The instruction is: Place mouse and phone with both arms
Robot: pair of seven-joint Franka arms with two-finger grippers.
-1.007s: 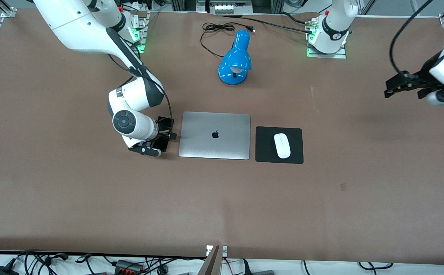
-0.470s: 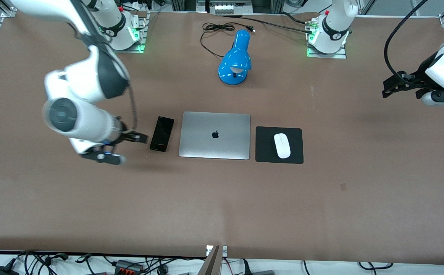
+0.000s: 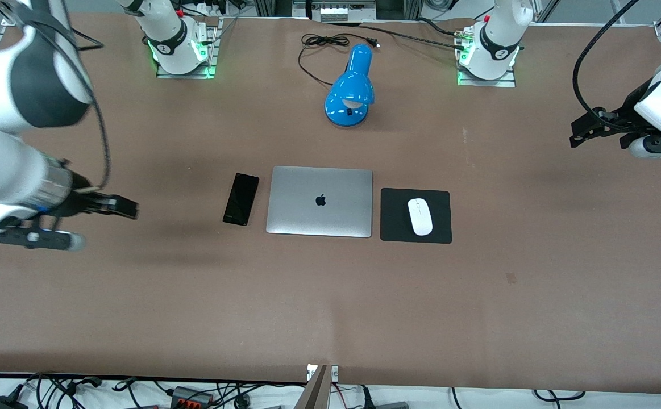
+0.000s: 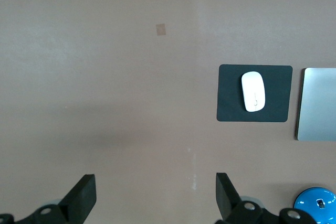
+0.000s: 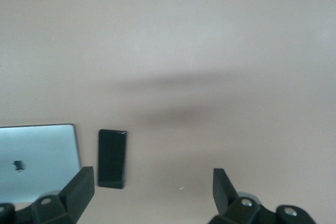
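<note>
The table (image 3: 330, 318) is carrying a closed laptop (image 3: 319, 201), with the mat (image 3: 394, 218) just beside it toward the left arm's end. The mouse (image 3: 420, 216) is lying on that mat, and the phone (image 3: 241, 199) is lying flat beside the laptop toward the right arm's end, probably where each belongs. The right gripper (image 3: 111, 207) is hanging empty over bare table, jaws wide. The left gripper (image 3: 591, 126) is waiting, jaws wide too.

Apple logo on closed silver laptop (image 3: 319, 201) lid, no readable text
</note>
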